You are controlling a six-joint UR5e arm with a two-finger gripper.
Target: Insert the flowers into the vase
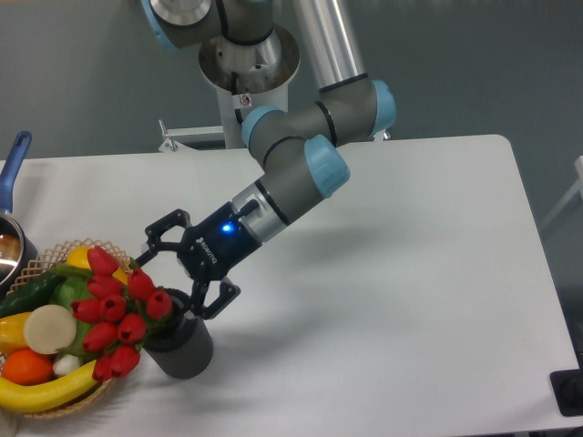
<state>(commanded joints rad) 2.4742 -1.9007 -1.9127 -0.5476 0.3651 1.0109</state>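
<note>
The flowers (117, 312), a bunch of red tulip heads on green stems, stand with their stems in the vase (185, 350) and lean left over the basket. The vase is a short dark grey cylinder near the table's front left. My gripper (179, 277) hovers just above and right of the blooms, open wide, with nothing between its fingers. One fingertip (151, 243) points left above the flowers. The other fingertip (209, 311) sits close over the vase rim.
A wicker basket (43, 266) with bananas, an orange and green vegetables sits at the left edge, partly under the tulip heads. A blue-handled pot (13, 164) shows at the far left. The arm's base stands at the back centre.
</note>
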